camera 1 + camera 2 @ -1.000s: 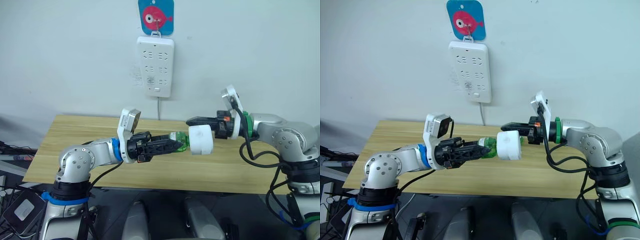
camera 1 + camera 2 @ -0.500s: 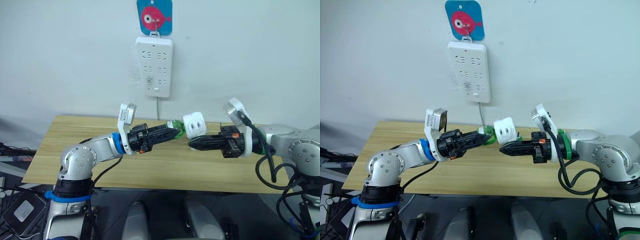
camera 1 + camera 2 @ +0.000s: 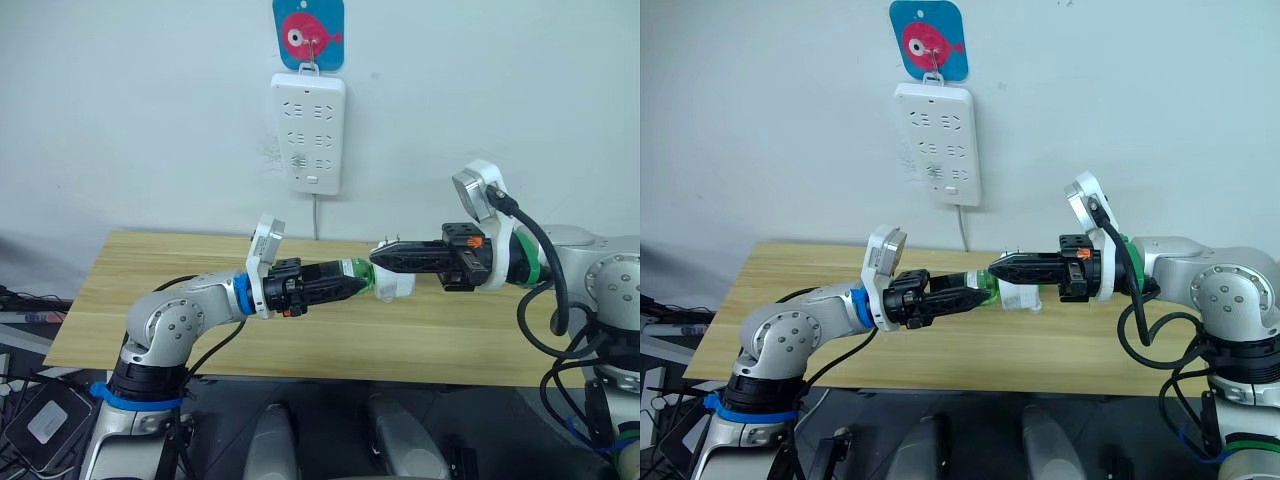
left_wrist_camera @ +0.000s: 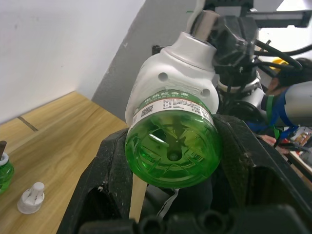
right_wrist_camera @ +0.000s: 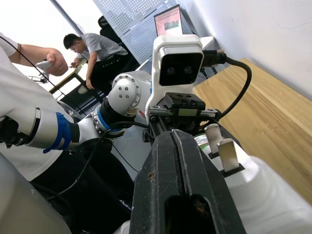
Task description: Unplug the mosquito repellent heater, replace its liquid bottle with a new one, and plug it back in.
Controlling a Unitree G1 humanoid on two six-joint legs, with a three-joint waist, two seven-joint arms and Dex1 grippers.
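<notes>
L wrist view: 1 loose white cap [image 4: 30,197] + 1 spare green bottle [image 4: 5,171] on table [image 4: 58,141] | L gripper [image 3: 352,285] clamps green bottle [image 4: 171,146] in heater [image 4: 178,73] | R gripper [image 3: 385,257] pinched together at heater.

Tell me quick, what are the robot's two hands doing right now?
Left gripper: shut on the round green plastic liquid bottle.
Right gripper: fingers shut together, lying over the small rounded white plastic heater screwed onto that bottle.

my head pair looks forward and down over the table [image 3: 200,300]; each wrist camera sits close, seemingly facing the other, sharing the heater [image 4: 178,68].
</notes>
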